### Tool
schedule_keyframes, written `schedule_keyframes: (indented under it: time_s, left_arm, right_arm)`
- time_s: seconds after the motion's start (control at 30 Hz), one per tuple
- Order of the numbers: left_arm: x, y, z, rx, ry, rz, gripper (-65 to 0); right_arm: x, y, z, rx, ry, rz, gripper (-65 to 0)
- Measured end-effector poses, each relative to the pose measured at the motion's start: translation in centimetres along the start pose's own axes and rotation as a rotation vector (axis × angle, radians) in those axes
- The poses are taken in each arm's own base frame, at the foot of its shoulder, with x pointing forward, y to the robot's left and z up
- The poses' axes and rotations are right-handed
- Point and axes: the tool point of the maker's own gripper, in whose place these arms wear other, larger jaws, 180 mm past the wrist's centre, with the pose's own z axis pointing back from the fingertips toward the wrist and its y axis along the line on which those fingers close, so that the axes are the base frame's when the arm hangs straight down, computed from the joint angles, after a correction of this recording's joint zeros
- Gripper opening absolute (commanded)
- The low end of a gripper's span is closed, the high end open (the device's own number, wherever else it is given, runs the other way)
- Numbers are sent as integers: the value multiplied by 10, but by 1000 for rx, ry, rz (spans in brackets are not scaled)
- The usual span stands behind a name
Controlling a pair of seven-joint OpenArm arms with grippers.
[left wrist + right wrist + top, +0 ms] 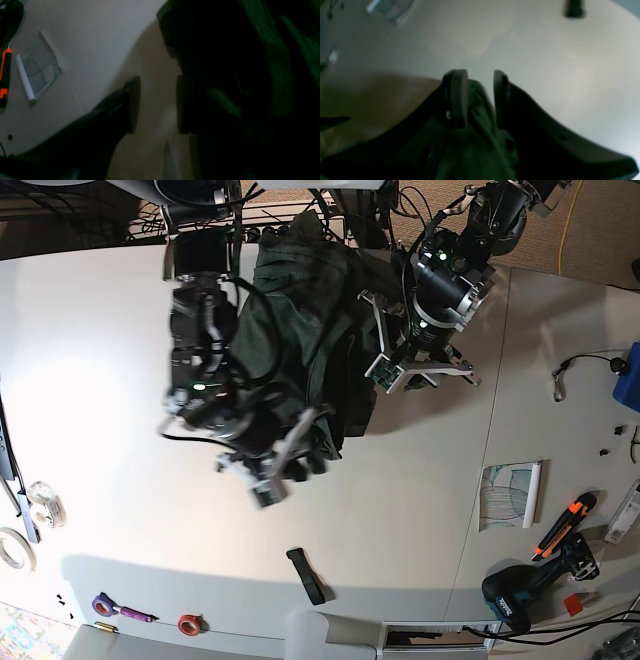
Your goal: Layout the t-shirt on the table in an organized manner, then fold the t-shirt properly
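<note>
T-shirt point(300, 330) is a dark green bunch near the table's point(90, 400) top edge in the base view, with loads of bare tabletop below it. Right gripper point(478, 98) is part open over the cloth. Left gripper point(156, 105) is parted, with cloth draped against one finger.

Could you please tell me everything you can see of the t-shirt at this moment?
The t-shirt is dark green soft cloth, bunched and creased rather than flat, at the far middle of the table between the two arms. No sleeve or collar can be made out. The right gripper is part open over the cloth. More cloth shows beside the left gripper, whose jaws stand apart with only table between them.
</note>
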Motion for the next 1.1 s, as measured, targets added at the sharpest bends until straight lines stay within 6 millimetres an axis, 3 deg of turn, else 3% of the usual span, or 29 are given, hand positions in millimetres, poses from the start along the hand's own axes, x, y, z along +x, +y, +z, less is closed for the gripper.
schedule_keyframes:
  time_s: [0.1,0.2,0.3,0.4,0.53,0.73,0.9,1.1]
  left_arm:
    - [1,-7,0,-38,-7,26,-425]
    - [4,-32,3,-180,-14,63,-425]
    - [11,-60,10,-333,-38,78,-425]
    - [26,-67,19,-371,-87,82,-425]
    - [42,-71,34,-407,-127,96,-425]
    - [12,-90,41,-440,-37,121,-425]
    - [-8,-81,26,-346,13,103,-425]
    - [-9,-80,25,-342,16,98,-425]
  right_arm:
    - [2,-7,27,36,-57,-57,-467]
    - [-11,3,48,136,-86,-121,-468]
    - [-36,20,59,229,-53,-153,-468]
    - [-64,31,65,264,20,-198,-468]
    - [-80,40,71,296,50,-239,-468]
    - [-109,43,76,270,142,-250,-469]
    - [-135,26,76,162,261,-192,-470]
    - [-138,15,75,101,272,-176,-470]
